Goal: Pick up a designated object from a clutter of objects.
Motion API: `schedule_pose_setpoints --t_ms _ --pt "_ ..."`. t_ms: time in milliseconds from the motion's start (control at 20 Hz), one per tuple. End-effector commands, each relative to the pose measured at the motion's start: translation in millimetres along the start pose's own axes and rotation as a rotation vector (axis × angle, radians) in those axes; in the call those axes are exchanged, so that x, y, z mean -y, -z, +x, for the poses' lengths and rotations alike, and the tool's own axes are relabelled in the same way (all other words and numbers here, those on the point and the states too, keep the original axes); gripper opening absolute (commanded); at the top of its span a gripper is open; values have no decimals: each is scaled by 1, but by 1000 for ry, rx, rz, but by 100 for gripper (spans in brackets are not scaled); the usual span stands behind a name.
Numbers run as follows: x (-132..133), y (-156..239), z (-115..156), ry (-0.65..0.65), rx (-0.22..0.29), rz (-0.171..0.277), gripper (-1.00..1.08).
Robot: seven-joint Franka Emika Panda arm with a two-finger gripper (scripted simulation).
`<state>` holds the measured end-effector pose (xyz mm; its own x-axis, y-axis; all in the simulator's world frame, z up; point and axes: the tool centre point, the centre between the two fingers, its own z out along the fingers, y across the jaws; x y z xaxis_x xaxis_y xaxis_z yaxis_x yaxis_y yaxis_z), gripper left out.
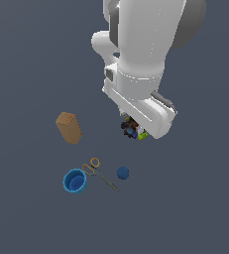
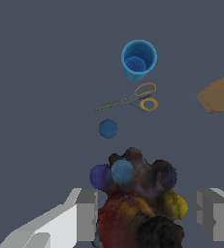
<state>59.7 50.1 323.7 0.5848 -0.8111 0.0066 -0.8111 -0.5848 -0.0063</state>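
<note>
I have the hand (image 2: 145, 213) spread around the dark speckled lump (image 2: 137, 198), which sits between its fingers (image 2: 87, 213), right of the brown box (image 1: 69, 127). Next I judge: clench, then lift.

Setting: simulated test scene, not a real room. Evidence: featureless flat dark grey-blue ground (image 1: 27, 59) filling both views; flat-shaded renders of a white robot arm (image 1: 141, 59), brown cardboard-coloured box (image 1: 69, 127), bright blue open cup (image 1: 75, 180), orange-handled scissors (image 1: 99, 172) and small plain blue ball (image 1: 123, 172).
</note>
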Motion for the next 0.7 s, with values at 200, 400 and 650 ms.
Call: schedule_pose_setpoints --t_ms 200,400,650 --pt "8 45 -4 2 4 -4 -100" --pt "11 62 -5 3 6 -5 -100" --pt "13 71 -6 3 6 -6 -100"
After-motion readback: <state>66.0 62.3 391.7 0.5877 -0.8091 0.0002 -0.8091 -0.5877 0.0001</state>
